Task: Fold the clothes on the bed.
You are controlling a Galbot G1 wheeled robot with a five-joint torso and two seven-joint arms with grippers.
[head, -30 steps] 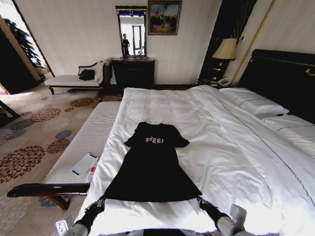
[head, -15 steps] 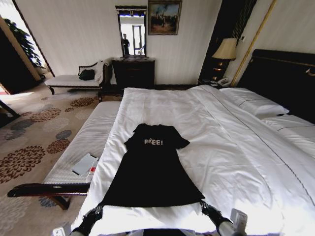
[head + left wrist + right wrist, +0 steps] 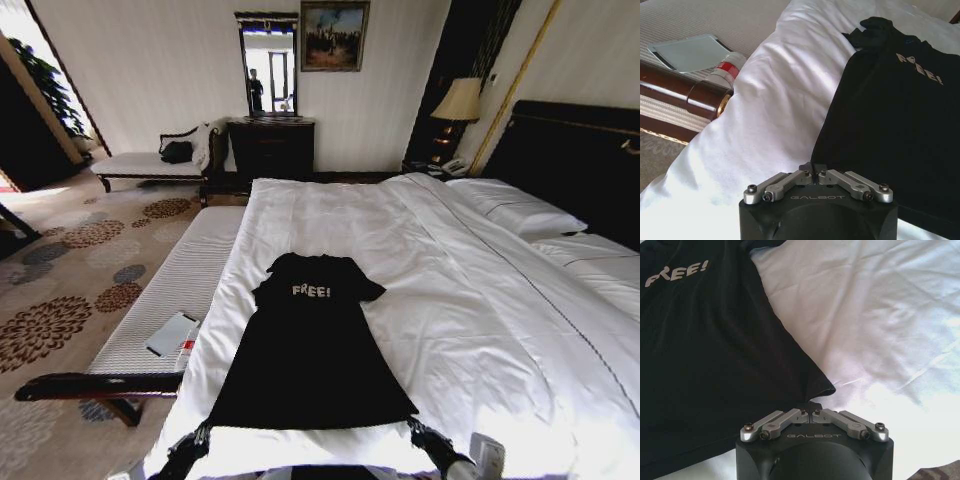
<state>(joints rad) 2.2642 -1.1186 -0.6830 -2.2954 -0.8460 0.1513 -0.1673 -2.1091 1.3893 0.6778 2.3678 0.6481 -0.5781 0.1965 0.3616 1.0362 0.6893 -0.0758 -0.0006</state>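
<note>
The clothes are one black T-shirt (image 3: 310,350) with white "FREE!" lettering, lying flat and lengthwise on the white bed (image 3: 470,300), collar away from me. My left gripper (image 3: 203,432) sits at the hem's left corner and my right gripper (image 3: 415,430) at its right corner. In the left wrist view the left gripper (image 3: 812,168) is shut on the hem corner of the T-shirt (image 3: 890,115). The right wrist view shows the right gripper (image 3: 810,410) shut on the other corner of the T-shirt (image 3: 705,350).
A white-cushioned bench (image 3: 170,290) with a dark frame runs along the bed's left side, carrying a flat grey pad (image 3: 172,333) and a red-and-white can (image 3: 186,352). Pillows (image 3: 520,215) and a dark headboard (image 3: 570,150) stand at the right. Patterned carpet lies to the left.
Both grippers have drawn back toward me along the bed, pulling the T-shirt's hem with them; the shirt has slid nearer and lies more stretched out.
</note>
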